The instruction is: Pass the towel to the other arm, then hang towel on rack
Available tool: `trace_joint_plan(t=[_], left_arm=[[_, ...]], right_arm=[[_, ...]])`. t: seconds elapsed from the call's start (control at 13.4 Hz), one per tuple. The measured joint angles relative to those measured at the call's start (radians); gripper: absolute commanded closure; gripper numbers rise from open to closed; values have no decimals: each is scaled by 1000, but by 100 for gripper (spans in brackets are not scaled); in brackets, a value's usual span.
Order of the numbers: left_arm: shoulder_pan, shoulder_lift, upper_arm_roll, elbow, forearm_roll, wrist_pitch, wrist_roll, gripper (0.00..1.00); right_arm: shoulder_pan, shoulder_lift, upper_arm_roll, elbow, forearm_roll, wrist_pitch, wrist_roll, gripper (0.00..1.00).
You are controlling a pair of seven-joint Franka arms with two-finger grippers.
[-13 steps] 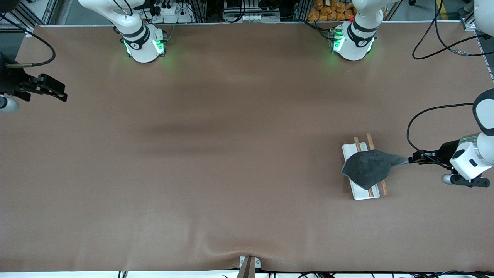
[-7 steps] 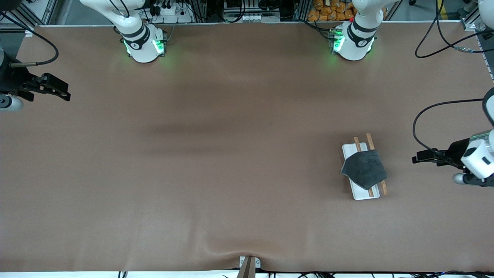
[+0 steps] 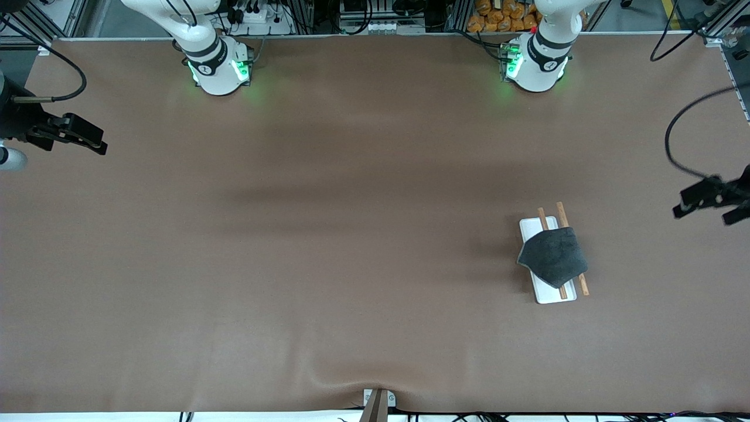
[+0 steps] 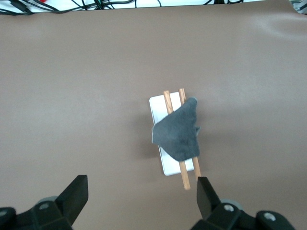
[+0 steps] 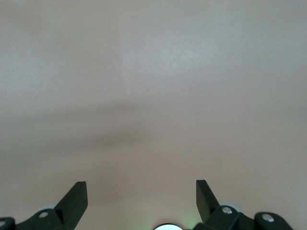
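Towel: the towel (image 3: pixel 553 256) lies draped across the two brown rods of the rack (image 3: pixel 546 291), dark grey side up, covering their middle; the rod ends stick out from under it on both sides; in my left wrist view the towel (image 4: pixel 178 132) shows one corner hanging off past the outer rod; nothing of mine touches it.

Rack: white flat base on the brown table (image 3: pixel 351 234), toward my left arm's end; the two rods run parallel along the base, one over it and one just past its edge; in my left wrist view the rack (image 4: pixel 165 165) sits well below my fingers.

Left gripper: my left gripper (image 3: pixel 685 204) hangs in the air over bare table at my left arm's end, well apart from the rack; its jaws stand wide apart and hold nothing; in my left wrist view the gripper (image 4: pixel 142 196) has both black fingertips (image 4: pixel 76 191) spread with table and the ends of the rack's rods showing between them.

Right gripper: my right gripper (image 3: pixel 94 143) waits over the table edge at my right arm's end, well apart from everything; in my right wrist view the gripper (image 5: pixel 141 196) shows its jaws spread wide, empty, with plain table beneath.

Writing: no brand, label or lettering that I can read on the towel, the rack or my own fingers.
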Motion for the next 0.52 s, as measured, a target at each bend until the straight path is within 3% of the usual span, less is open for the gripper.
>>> trace_joint_plan(t=[0.52], left_arm=[[-6,-89,-37,-1,4,-102,-177,0]], right_arm=[[0,0,2,0,1,0,-53,0]])
